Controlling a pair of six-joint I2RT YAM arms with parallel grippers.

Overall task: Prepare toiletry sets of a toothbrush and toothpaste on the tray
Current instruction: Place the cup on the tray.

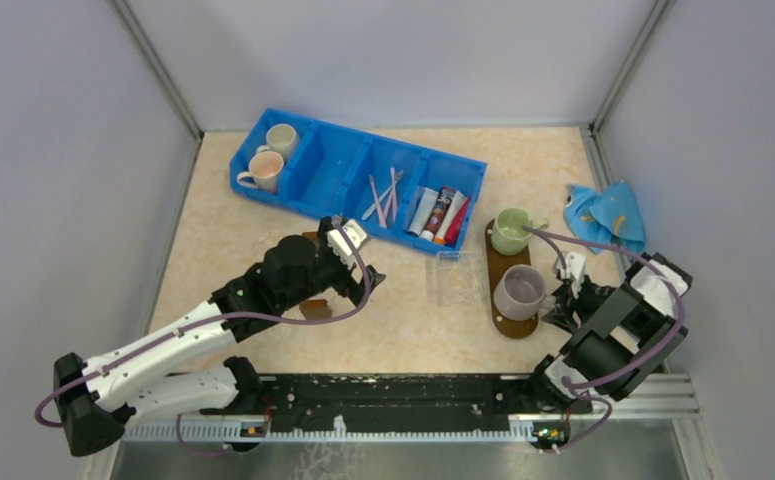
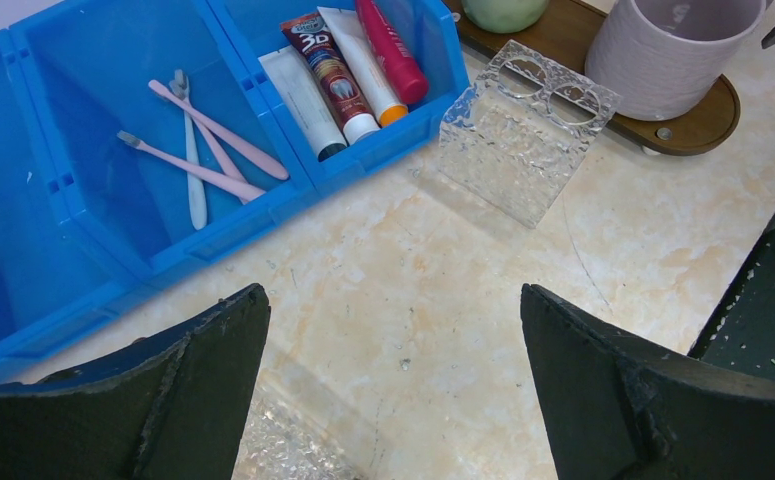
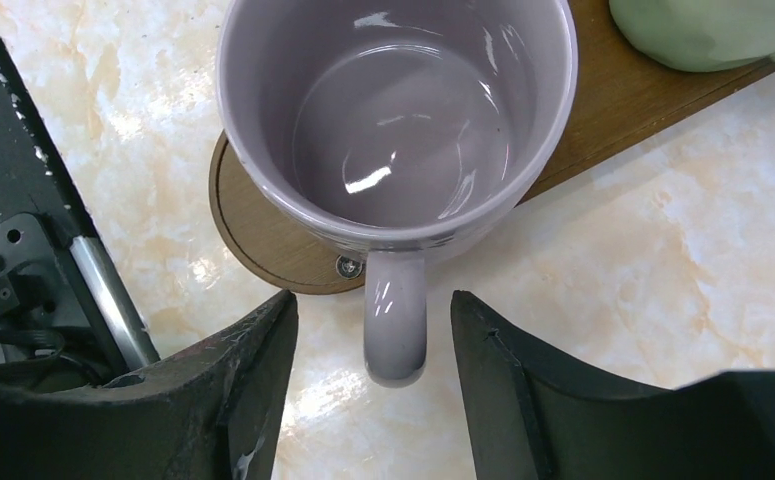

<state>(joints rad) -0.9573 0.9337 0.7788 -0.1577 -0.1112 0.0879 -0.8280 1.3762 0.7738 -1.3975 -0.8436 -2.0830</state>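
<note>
Several pale pink and white toothbrushes (image 1: 383, 197) (image 2: 203, 150) lie in one compartment of the blue bin (image 1: 313, 160). The toothpaste tubes (image 1: 440, 213) (image 2: 348, 70) lie in the compartment to its right. The dark brown oval tray (image 1: 493, 262) (image 3: 263, 235) carries a green mug (image 1: 512, 229) and a purple mug (image 1: 520, 291) (image 3: 393, 110). My right gripper (image 3: 373, 296) is open. The purple mug's handle (image 3: 395, 330) stands between its fingers with a gap on each side. My left gripper (image 2: 393, 295) hangs wide open over bare table in front of the bin, holding nothing.
A clear textured holder (image 1: 460, 280) (image 2: 523, 140) stands between the bin and the tray. Another clear textured piece (image 2: 283, 450) lies under my left gripper. A small brown block (image 1: 315, 308) sits near the left arm. Two mugs (image 1: 273, 160) fill the bin's left end. A blue cloth (image 1: 605, 213) lies far right.
</note>
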